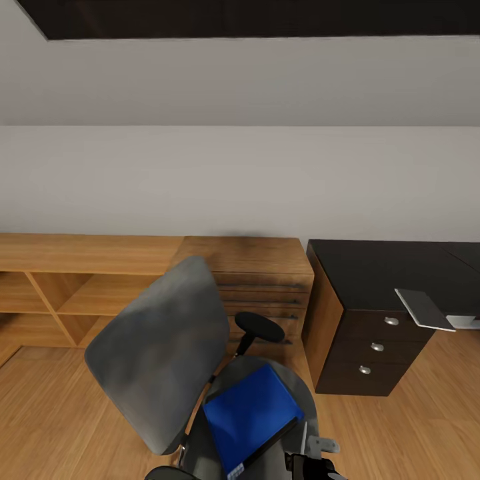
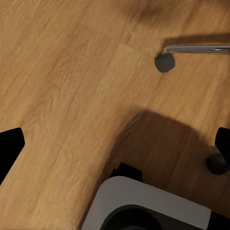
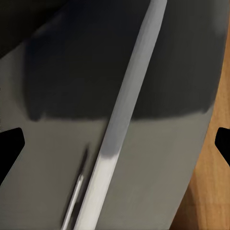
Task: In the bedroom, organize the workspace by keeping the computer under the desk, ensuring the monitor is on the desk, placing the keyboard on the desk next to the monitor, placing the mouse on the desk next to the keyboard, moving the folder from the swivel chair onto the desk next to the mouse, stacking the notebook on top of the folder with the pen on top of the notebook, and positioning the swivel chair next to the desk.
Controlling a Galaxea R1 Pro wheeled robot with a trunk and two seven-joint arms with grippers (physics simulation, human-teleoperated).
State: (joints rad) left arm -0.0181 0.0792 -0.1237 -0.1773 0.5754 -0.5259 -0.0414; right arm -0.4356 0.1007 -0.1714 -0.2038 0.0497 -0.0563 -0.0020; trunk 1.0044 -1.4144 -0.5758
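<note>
I see the blue folder [image 1: 250, 417] lying on the swivel chair [image 1: 163, 357] seat, left of the black desk [image 1: 387, 273]. My left gripper [image 2: 115, 143] and right gripper [image 3: 115, 143] both hang spread apart, holding nothing.

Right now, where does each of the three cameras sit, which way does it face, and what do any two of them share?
Head view: high on the robot, facing forward and down at the swivel chair with the blue folder on its seat, the desk to the right; the right gripper shows at the bottom edge.
Left wrist view: low, facing the wooden floor, a chair castor and the robot's base; dark fingertips at the edges.
Right wrist view: close over the grey chair seat; fingertips at the edges.
Shared: the chair appears in all three.
</note>
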